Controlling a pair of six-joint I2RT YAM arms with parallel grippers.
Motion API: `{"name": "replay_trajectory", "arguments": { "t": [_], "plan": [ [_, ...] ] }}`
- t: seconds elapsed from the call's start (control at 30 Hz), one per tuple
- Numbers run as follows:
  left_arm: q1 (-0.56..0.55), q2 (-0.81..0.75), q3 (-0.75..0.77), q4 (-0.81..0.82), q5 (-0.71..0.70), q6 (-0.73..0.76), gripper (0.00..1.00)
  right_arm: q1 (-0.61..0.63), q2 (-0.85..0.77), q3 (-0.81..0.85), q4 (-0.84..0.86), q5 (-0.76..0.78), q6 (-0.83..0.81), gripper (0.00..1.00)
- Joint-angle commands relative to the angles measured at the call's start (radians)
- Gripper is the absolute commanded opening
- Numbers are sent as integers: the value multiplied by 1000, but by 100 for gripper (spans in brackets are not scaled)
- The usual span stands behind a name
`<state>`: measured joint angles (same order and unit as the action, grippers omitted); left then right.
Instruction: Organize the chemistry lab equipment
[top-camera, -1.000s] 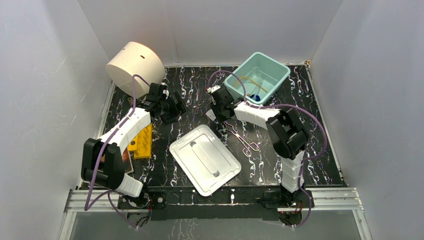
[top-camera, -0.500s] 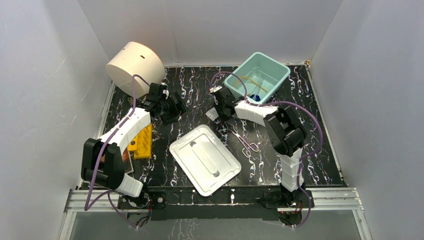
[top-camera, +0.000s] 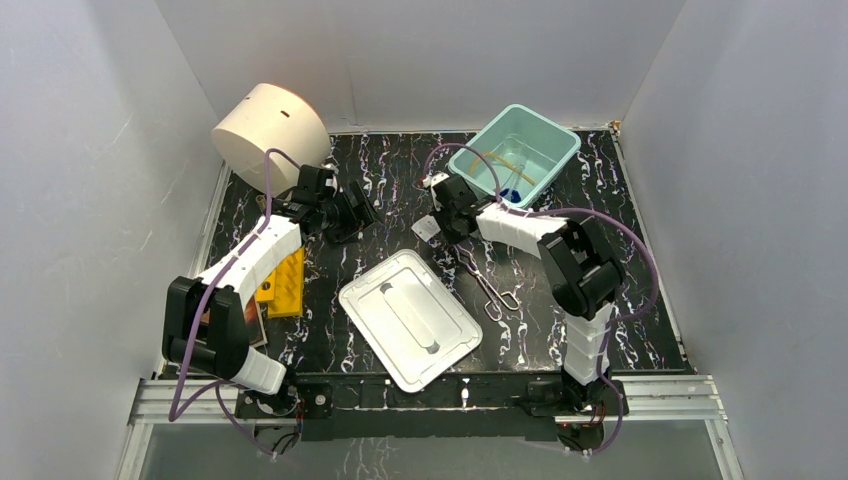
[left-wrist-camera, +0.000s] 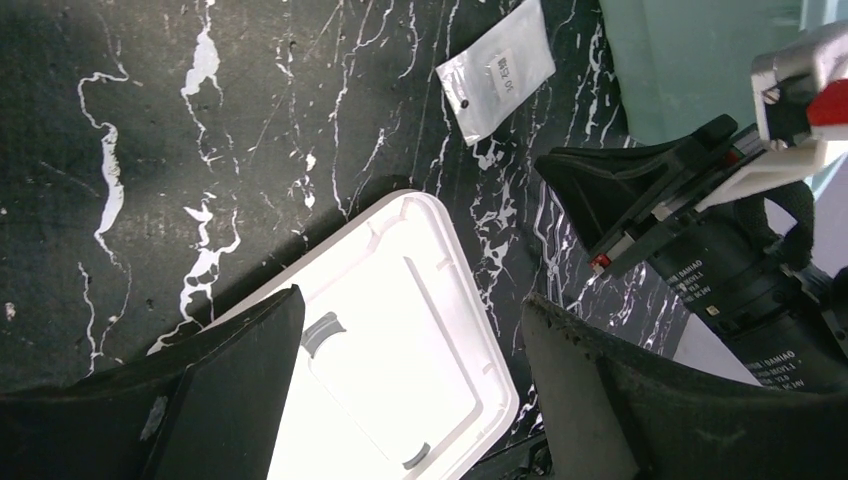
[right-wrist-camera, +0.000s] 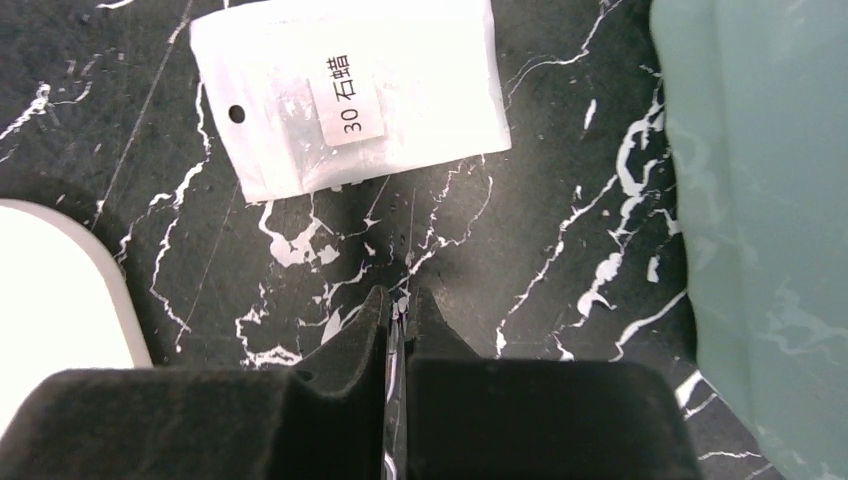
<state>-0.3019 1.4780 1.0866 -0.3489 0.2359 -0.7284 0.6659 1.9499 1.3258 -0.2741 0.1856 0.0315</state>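
Tongs tip clamped between the right jaws (white packet just ahead); left jaws gape apart.

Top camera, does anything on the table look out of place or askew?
The white lid lies off the teal bin, skewed mid-table. A white packet and metal tongs sit outside it, the tongs' tip pinched in the right claw.

The bin is set at the back right, with tubing and a cap inside. The packet is laid left of it, the lid before the packet, and the tongs right of the lid.
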Motion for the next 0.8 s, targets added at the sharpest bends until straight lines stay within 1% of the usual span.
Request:
{"name": "replay_trajectory", "arguments": {
  "t": [0.0,0.1,0.2,0.37,0.5,0.63,0.77],
  "plan": [
    [8,-12,22,25,57,5,78,-4,-122,-6,23,28,-30,0],
    [7,-3,18,48,91,-1,76,-9,-157,-10,9,12,-30,0],
    [8,1,5,92,149,-11,74,-22,-189,-9,-1,-37,-30,0],
    [-3,-8,-47,235,275,-22,71,-61,-229,-3,-10,-156,-2,0],
    [-56,-7,-82,340,280,22,71,-91,-241,9,-12,-233,27,0],
    [-138,6,-120,490,262,45,71,-124,-235,43,-23,-305,59,0],
    [-200,22,-192,681,233,7,72,-153,-225,78,-46,-364,123,0]
  ]
}}
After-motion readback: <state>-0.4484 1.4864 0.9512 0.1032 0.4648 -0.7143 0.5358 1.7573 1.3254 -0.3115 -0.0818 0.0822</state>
